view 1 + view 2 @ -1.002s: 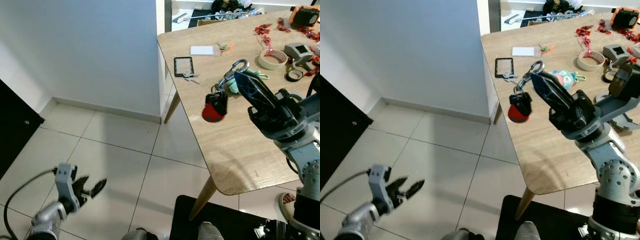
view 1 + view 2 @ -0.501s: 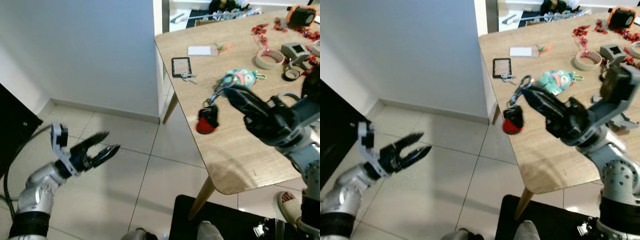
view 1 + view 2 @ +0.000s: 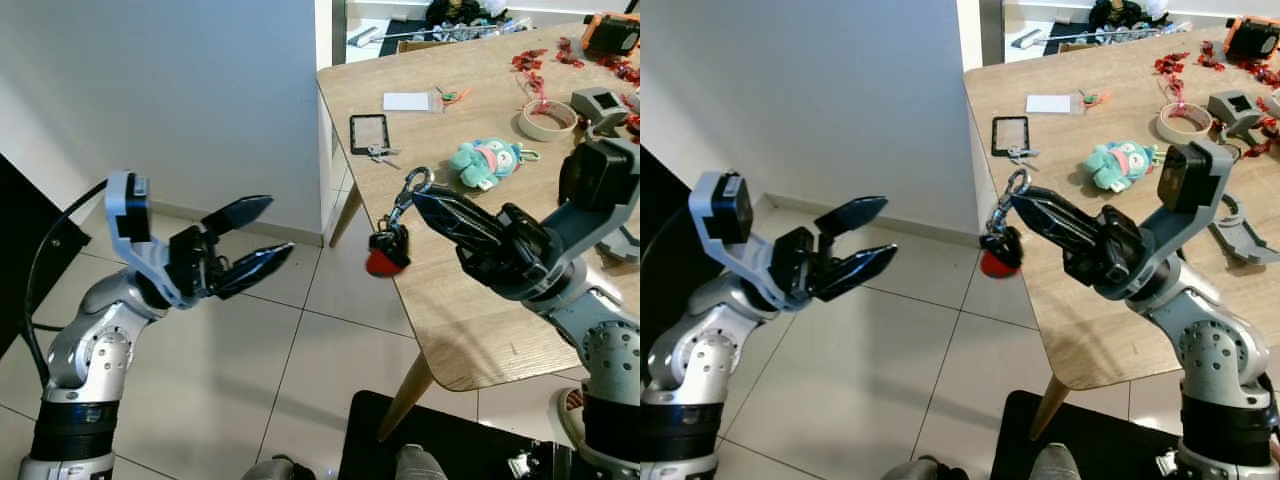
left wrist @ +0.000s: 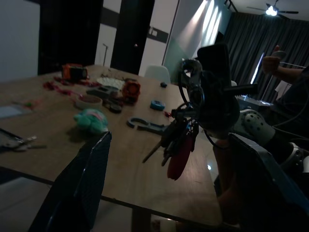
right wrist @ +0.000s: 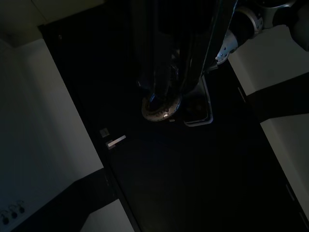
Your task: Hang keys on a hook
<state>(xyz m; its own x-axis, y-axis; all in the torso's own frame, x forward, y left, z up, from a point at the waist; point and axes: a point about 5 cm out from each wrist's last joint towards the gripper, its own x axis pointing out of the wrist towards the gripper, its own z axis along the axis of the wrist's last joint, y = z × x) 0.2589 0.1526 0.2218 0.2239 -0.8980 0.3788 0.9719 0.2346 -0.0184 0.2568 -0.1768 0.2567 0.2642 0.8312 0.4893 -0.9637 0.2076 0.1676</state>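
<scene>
A wooden table [image 3: 470, 300] stands on pale floor tiles [image 3: 230, 330] beside a white wall [image 3: 180, 90]. Just off the table's edge, the right gripper [image 3: 418, 190] pinches the key bunch [image 3: 390, 240], which hangs vertically, carabiner uppermost, red fob lowest. The left gripper [image 3: 268, 232] is spread wide, pointing toward it.

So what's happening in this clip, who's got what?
The right gripper is shut on a bunch of keys with a silver carabiner and a red fob, holding it in the air past the edge of the wooden table. The left gripper is raised with its fingers open, pointing toward the bunch without touching it. A second set of keys, an empty black frame and a teal plush toy lie on the table.
</scene>
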